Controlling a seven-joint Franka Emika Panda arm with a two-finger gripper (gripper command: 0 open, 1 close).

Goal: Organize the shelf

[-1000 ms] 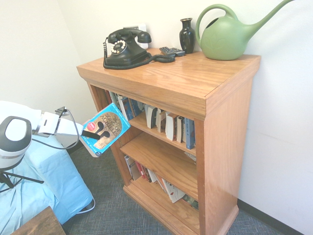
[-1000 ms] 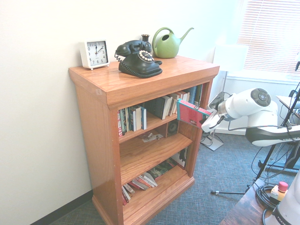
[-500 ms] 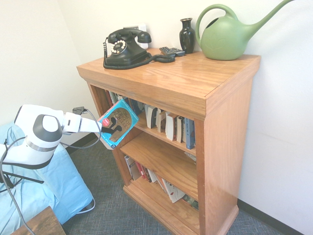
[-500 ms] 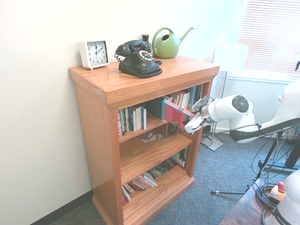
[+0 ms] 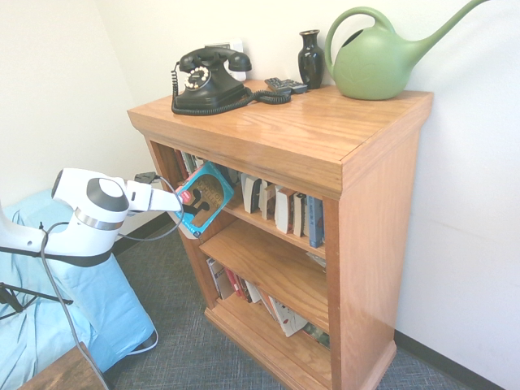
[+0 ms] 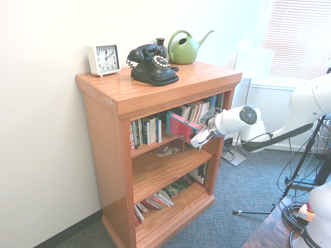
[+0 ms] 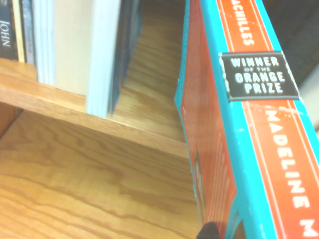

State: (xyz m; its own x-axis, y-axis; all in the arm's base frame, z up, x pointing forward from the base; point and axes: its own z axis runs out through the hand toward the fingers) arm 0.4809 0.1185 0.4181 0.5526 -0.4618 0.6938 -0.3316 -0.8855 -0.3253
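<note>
Moving closer to the shelf (image 5: 268, 244) than a second ago (tilted, cover toward the upper tier), with gripper (image 5: 187, 209) closed on the book (image 5: 205, 200). Staying put below the telephone (image 5: 213, 80) and watering can (image 5: 375, 61): the shelf, upright against the wall.

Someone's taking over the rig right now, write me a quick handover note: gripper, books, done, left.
Gripper: fingers shut on the blue-edged book, held tilted at the front of the top tier.
Other books: a row on the top tier, more leaning or lying on the bottom tier.
Shelf: phone, clock, vase and watering can stand on top.
Done: book gripped and brought to the top tier.
Left: seat it, probably in the gap there, then let go; bottom books look untidy.
</note>
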